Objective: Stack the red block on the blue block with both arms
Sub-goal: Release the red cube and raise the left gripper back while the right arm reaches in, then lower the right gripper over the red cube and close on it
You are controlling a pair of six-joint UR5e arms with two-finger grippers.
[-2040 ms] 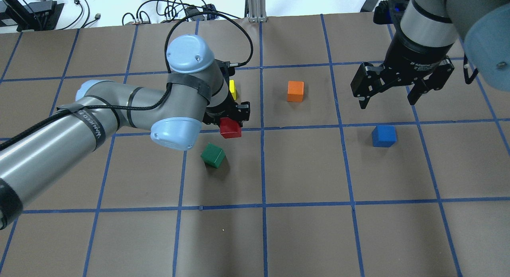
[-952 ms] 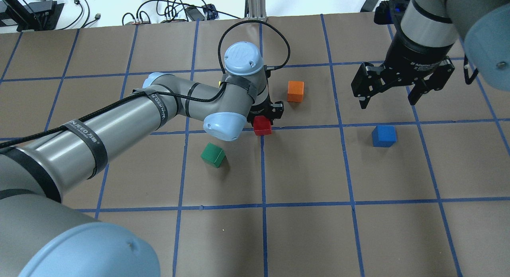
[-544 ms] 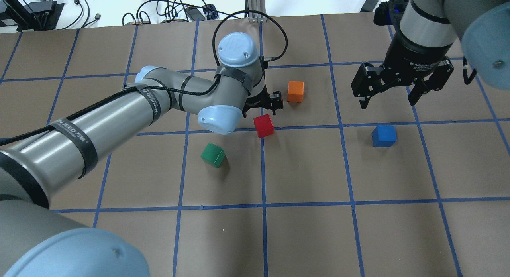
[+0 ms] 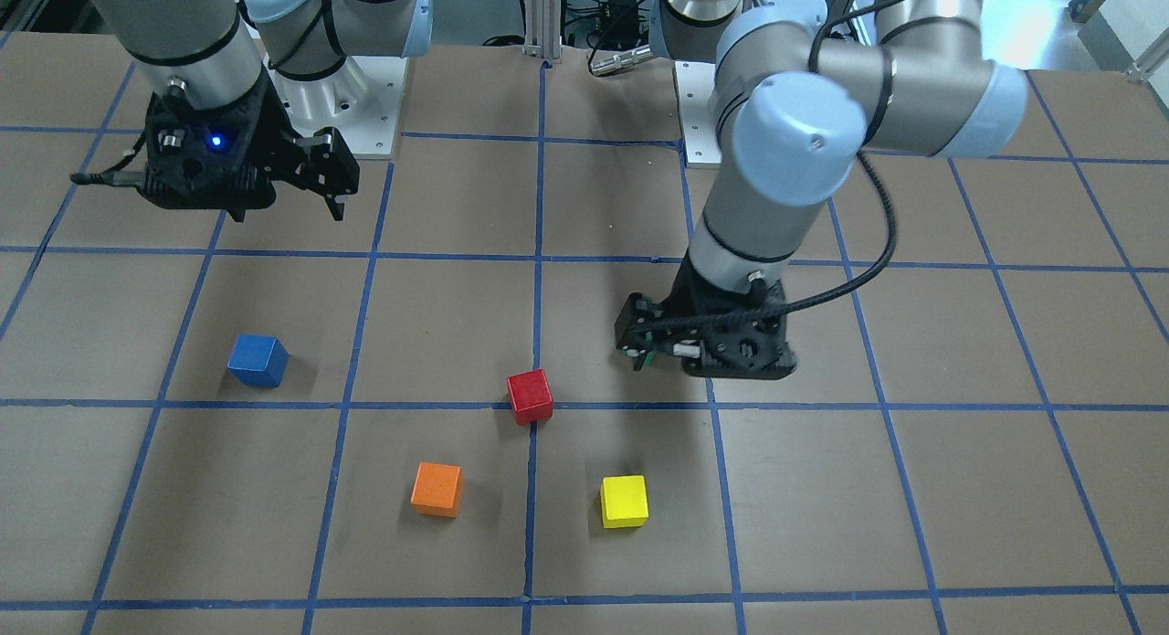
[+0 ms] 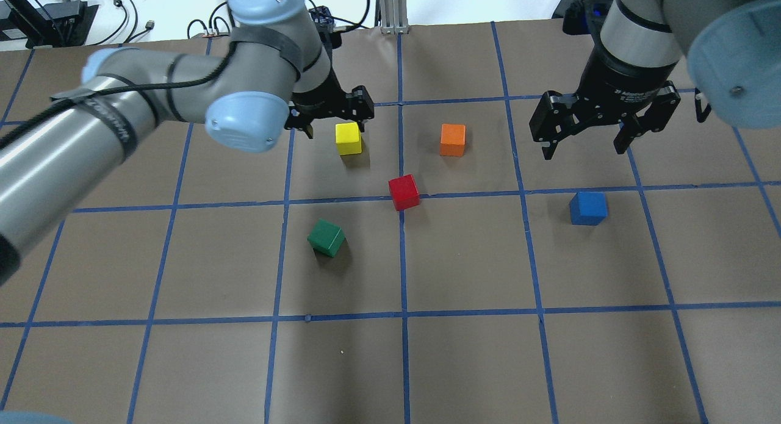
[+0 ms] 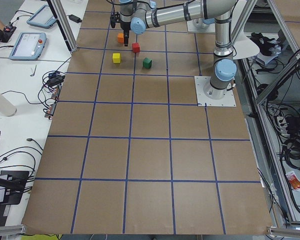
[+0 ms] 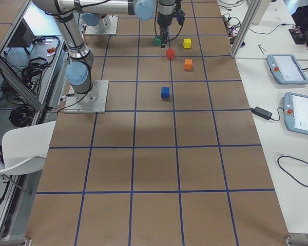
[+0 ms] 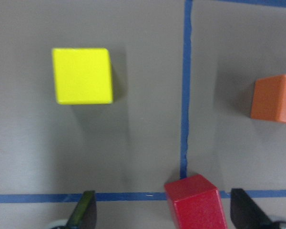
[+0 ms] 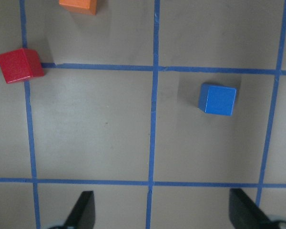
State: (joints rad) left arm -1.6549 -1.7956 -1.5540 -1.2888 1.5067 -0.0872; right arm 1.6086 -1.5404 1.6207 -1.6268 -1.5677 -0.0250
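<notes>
The red block (image 5: 404, 192) lies free on the table on a blue grid line near the middle; it also shows in the front view (image 4: 531, 396). The blue block (image 5: 588, 208) sits alone to its right (image 4: 258, 360). My left gripper (image 5: 332, 118) is open and empty, raised beside the yellow cube; in its wrist view the red block (image 8: 195, 202) lies below, between the two fingers (image 8: 86, 214). My right gripper (image 5: 584, 140) is open and empty, hovering just beyond the blue block, which shows in its wrist view (image 9: 218, 99).
A yellow cube (image 5: 348, 138), an orange cube (image 5: 452, 140) and a green cube (image 5: 326, 238) stand around the red block. Cables and gear lie past the table's far edge. The brown table surface (image 5: 464, 363) carries a blue tape grid.
My left gripper carried the red block right, set it on the centre grid line, opened, then rose and drew back toward the yellow cube. The right gripper shifted only slightly.
</notes>
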